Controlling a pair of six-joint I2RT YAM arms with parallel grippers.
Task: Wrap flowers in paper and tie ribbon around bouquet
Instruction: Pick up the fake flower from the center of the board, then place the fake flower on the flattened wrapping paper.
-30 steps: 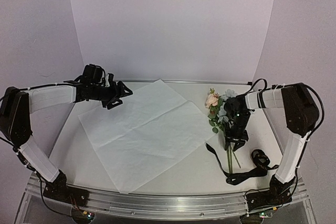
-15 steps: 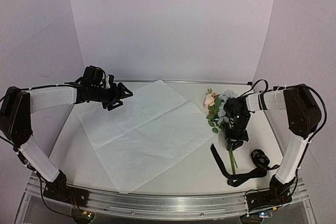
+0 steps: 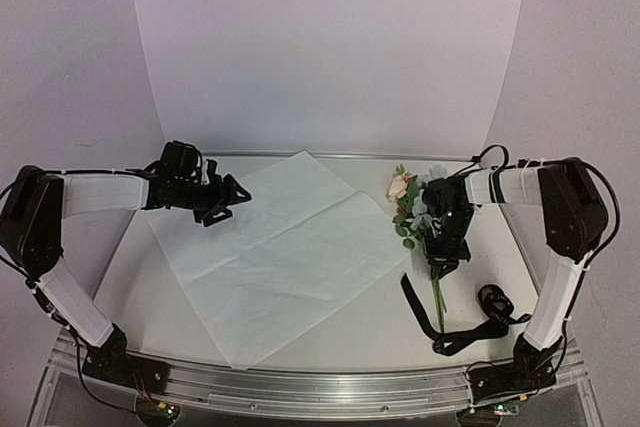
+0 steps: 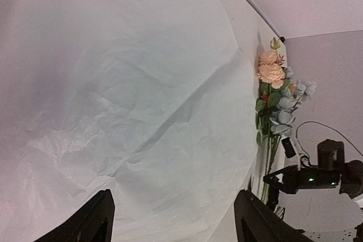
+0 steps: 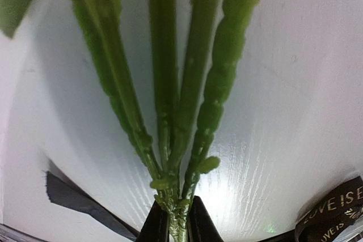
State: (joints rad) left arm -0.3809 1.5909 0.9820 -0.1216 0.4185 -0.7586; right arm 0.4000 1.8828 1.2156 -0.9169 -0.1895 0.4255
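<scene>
The flowers (image 3: 408, 195), peach and pale blue with green stems, lie right of the paper (image 3: 280, 247). My right gripper (image 3: 440, 263) is shut on the stems low down. In the right wrist view the pads (image 5: 156, 226) pinch the bound stem base (image 5: 177, 219), and the stems (image 5: 170, 83) fan upward. The black ribbon (image 3: 470, 332) trails on the table in front of the stems, and its lettering (image 5: 334, 208) shows at lower right. My left gripper (image 3: 232, 197) hovers open over the paper's left corner, with the paper (image 4: 130, 100) filling the space between its jaws and the flowers (image 4: 272, 80) beyond.
A white table (image 3: 130, 277) with a metal front rail (image 3: 320, 387) carries everything. Purple backdrop walls stand close on three sides. The right arm (image 4: 317, 177) shows at the far edge of the left wrist view.
My right gripper has closed on the flower stems and the bunch has shifted slightly back. The ribbon's loose end moved a little. The left gripper drifted slightly nearer over the paper.
</scene>
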